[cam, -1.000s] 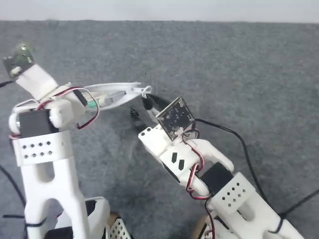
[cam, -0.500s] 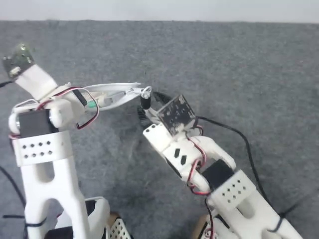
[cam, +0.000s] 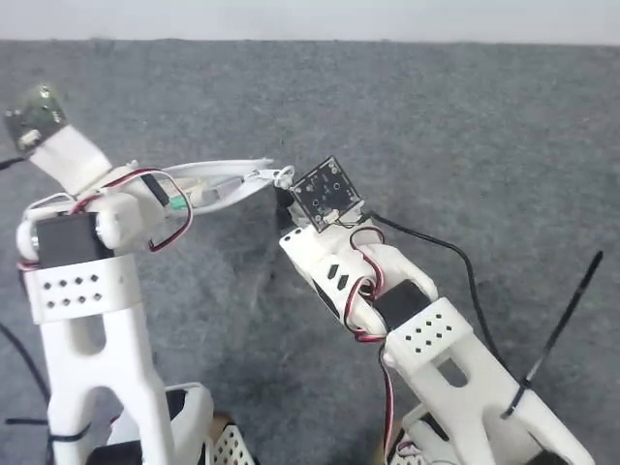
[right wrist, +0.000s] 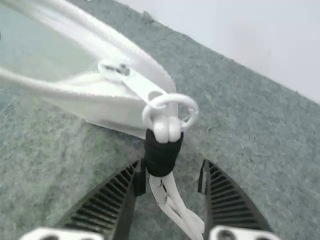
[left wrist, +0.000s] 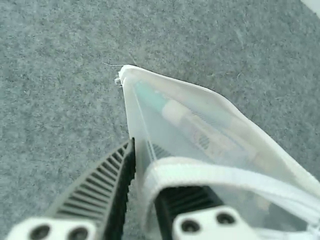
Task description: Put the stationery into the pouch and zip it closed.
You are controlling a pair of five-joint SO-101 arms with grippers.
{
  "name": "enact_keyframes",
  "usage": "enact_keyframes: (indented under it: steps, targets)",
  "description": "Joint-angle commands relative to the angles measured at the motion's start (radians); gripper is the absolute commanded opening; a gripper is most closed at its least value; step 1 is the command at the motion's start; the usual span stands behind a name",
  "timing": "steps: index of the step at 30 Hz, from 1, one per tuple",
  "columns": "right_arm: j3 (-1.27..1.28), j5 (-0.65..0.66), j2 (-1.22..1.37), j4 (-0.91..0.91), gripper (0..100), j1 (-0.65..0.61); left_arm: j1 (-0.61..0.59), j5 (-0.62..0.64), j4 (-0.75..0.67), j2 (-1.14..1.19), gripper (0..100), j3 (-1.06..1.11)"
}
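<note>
The left arm [cam: 87,291] stands at the bench's [cam: 504,136] left edge; its jaws are clamped on the clear wall of the pouch [left wrist: 210,125] near one end; the pouch is held on edge over the left-middle of the bench, with a pen [left wrist: 192,125] and other stationery lying inside. In the right wrist view the zip's two tapes part behind the slider [right wrist: 112,68], so I judge the mouth unzipped and the closing pull the step in hand. The slider sits at the pouch's right end, its ring [right wrist: 170,111] tied to a cord [right wrist: 161,150] with a black sleeve. The right arm [cam: 426,339] reaches in from the near edge; its jaws stand open either side of that cord, one touching the sleeve, gripping nothing.

To do this well, they should close on the sleeve just under the ring, not on the loose tails; then draw straight along the line of the teeth, never upward. The left jaws must hold firm, else the pouch folds and the slider jams.
</note>
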Motion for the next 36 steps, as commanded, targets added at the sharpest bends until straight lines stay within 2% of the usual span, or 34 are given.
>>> enact_keyframes:
  steps: [1, 15, 23, 29, 36]
  targets:
    - [-0.066, 0.002, -0.005, -0.047, 16.9, -0.013, -0.006, 0.014, -0.032, -0.008, 1, -0.021]
    - [-0.049, 0.002, -0.004, -0.085, 16.6, -0.022, -0.006, 0.014, -0.029, -0.008, 1, -0.019]
    - [0.040, 0.003, -0.004, -0.262, 16.5, -0.024, -0.006, 0.014, -0.028, -0.008, 1, -0.019]
    - [0.046, 0.003, -0.004, -0.278, 5.7, -0.024, -0.006, 0.014, -0.035, -0.008, 1, -0.005]
    - [0.049, 0.011, -0.018, -0.252, 0.6, -0.021, -0.006, 0.014, -0.035, -0.008, 1, -0.005]
